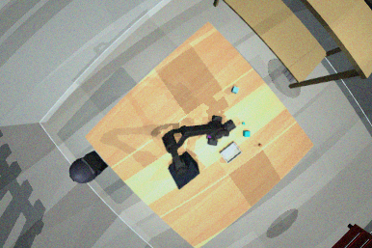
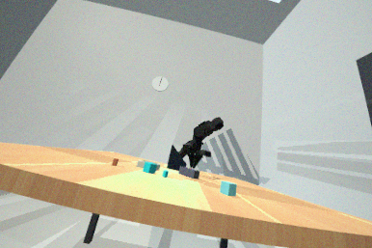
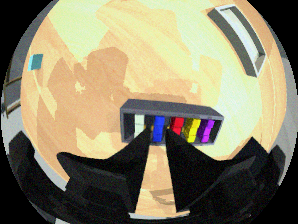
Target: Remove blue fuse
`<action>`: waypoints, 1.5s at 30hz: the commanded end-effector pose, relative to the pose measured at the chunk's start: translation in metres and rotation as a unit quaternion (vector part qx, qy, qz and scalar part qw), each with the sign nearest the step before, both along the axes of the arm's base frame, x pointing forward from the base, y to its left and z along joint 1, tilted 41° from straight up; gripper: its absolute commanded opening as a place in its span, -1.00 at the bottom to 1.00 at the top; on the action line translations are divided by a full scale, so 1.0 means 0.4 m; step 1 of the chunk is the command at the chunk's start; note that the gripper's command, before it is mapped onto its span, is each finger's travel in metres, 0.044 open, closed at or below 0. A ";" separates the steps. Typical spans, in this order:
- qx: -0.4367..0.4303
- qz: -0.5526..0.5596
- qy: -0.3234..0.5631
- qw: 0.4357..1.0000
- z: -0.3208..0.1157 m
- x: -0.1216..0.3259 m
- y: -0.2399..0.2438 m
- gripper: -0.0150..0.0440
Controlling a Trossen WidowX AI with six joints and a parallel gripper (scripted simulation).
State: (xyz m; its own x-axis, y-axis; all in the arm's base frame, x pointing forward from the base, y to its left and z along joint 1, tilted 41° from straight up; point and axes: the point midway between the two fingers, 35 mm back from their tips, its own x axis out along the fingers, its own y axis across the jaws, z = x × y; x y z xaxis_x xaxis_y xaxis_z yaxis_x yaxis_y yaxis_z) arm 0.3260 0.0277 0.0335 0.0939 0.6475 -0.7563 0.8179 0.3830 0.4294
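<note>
While the black arm (image 1: 198,129) (image 2: 206,128) reaches over the wooden tabletop (image 1: 260,180) (image 2: 145,195) (image 3: 75,105), the tray (image 1: 230,151) (image 2: 141,163) (image 3: 232,42) sits apart from the fuse block (image 2: 189,173) (image 3: 170,107). In the exterior view, a turquoise cube (image 1: 235,90) (image 2: 228,188) stands near right. The blue fuse (image 3: 158,128) stands in the block, between white (image 3: 139,122) and red fuses (image 3: 177,125); the fingers, slightly apart, clamp nothing.

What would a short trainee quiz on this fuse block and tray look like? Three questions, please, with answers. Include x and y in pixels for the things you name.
1. How many fuses stand in the fuse block (image 2: 189,172) (image 3: 170,107)?
A) three
B) five
C) seven
2. True or false: the blue fuse (image 3: 158,128) already lies in the tray (image 1: 230,152) (image 2: 141,164) (image 3: 231,41).
3. Fill in: the white fuse (image 3: 139,122) stands at one end of the row, and the ____ fuse at the other.

Key: 1 B; 2 false; 3 purple.
</note>
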 end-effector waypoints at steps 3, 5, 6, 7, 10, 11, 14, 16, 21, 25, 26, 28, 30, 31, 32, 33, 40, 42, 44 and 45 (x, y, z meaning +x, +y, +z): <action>0.003 0.000 0.003 1.000 -0.005 -0.004 0.007 -0.24; 0.003 0.000 0.003 1.000 -0.005 -0.004 0.007 -0.24; 0.003 0.000 0.003 1.000 -0.005 -0.004 0.007 -0.24; 0.003 0.000 0.003 1.000 -0.005 -0.004 0.007 -0.24; 0.003 0.000 0.003 1.000 -0.006 -0.004 0.008 -0.24; 0.003 0.000 0.003 1.000 -0.006 -0.004 0.008 -0.24; 0.003 0.000 0.003 1.000 -0.010 -0.003 0.011 -0.24; 0.003 0.000 0.003 1.000 -0.013 -0.003 0.014 -0.24; 0.003 0.000 0.003 1.000 -0.022 -0.002 0.022 -0.24; 0.003 0.000 0.003 1.000 -0.024 -0.002 0.024 -0.24; 0.003 0.000 0.003 1.000 -0.024 -0.002 0.024 -0.24; 0.003 0.000 0.003 1.000 -0.024 -0.002 0.024 -0.24; 0.003 0.000 0.003 1.000 -0.024 -0.002 0.024 -0.24; 0.003 0.000 0.003 1.000 -0.024 -0.002 0.024 -0.24; 0.001 0.001 0.002 1.000 -0.023 -0.001 0.021 -0.26; 0.001 0.001 0.002 1.000 -0.023 -0.001 0.021 -0.29; 0.001 0.001 0.002 1.000 -0.023 -0.001 0.021 -0.44; 0.001 0.001 0.002 1.000 -0.023 -0.001 0.021 -0.49; 0.001 0.001 0.002 1.000 -0.023 -0.001 0.021 -0.49; 0.001 0.001 0.002 1.000 -0.023 -0.001 0.021 -0.49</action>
State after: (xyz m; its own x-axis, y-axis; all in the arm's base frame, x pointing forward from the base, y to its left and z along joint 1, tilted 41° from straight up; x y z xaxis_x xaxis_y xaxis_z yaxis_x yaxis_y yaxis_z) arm 0.3255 0.0361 0.0242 0.0903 0.6487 -0.7557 0.8187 0.3838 0.4272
